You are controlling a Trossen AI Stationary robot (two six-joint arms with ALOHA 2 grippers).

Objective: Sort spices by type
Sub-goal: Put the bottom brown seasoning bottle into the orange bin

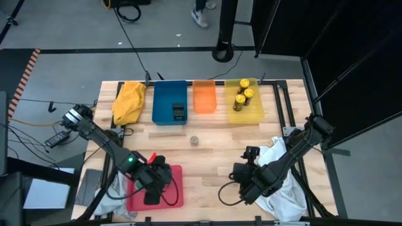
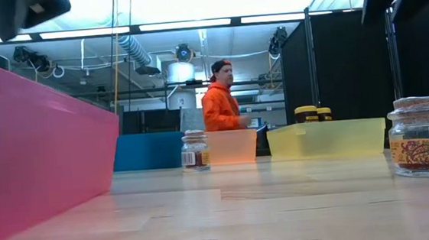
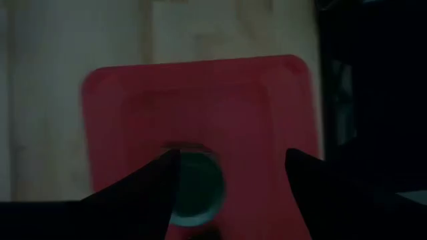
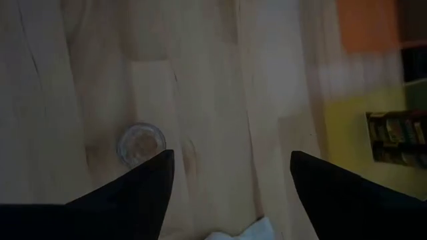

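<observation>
Red tray (image 3: 133, 100) lies under my left claw (image 3: 230, 180), fingers spread above a green-lidded jar (image 3: 197, 187). My right claw (image 4: 230, 180) hangs spread over bare wood beside a small jar (image 4: 141, 144).

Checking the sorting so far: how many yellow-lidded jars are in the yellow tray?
3 yellow-lidded jars show, clustered in the yellow tray at the table's far edge: one, one, one. The low view shows only two lids, so others could be hidden.

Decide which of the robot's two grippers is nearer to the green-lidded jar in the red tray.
Left. The left gripper hovers open right above the green-lidded jar in the red tray; the right gripper is across the table, beside the white cloth.
</observation>
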